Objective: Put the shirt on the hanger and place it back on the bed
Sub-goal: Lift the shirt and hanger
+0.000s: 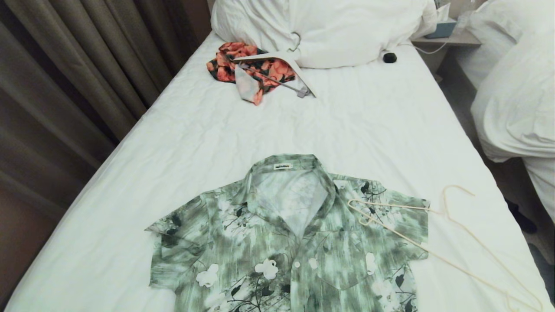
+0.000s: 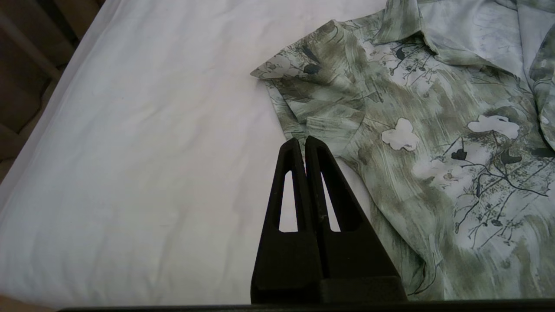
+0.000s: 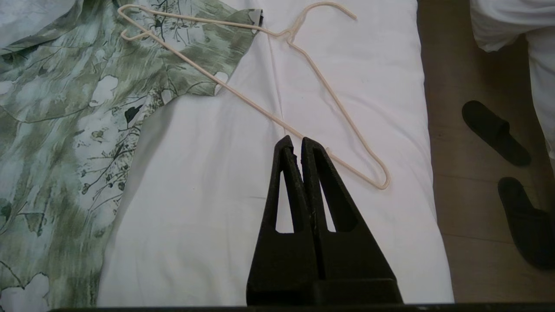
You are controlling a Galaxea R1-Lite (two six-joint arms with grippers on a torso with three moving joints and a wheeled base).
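The green and white flowered shirt (image 1: pixel 286 242) lies flat and face up on the bed (image 1: pixel 182 143), collar toward the pillow end. The thin cream hanger (image 1: pixel 438 242) lies beside it on the sheet, one corner resting on the shirt's sleeve. My left gripper (image 2: pixel 302 141) hangs shut and empty above the sheet near the shirt's (image 2: pixel 425 143) other sleeve. Shut and empty too, my right gripper (image 3: pixel 294 141) hovers above the sheet just short of the hanger's (image 3: pixel 303 65) lower bar, beside the shirt (image 3: pixel 78 121). Neither arm shows in the head view.
An orange-red floral garment (image 1: pixel 251 69) with a wide white hanger (image 1: pixel 286 65) lies near the big white pillow (image 1: pixel 329 30). A small black object (image 1: pixel 390 57) sits by the pillow. Curtains (image 1: pixel 65 86) stand at the left, a second bed (image 1: pixel 516 104) at the right, dark slippers (image 3: pixel 494 130) on the floor.
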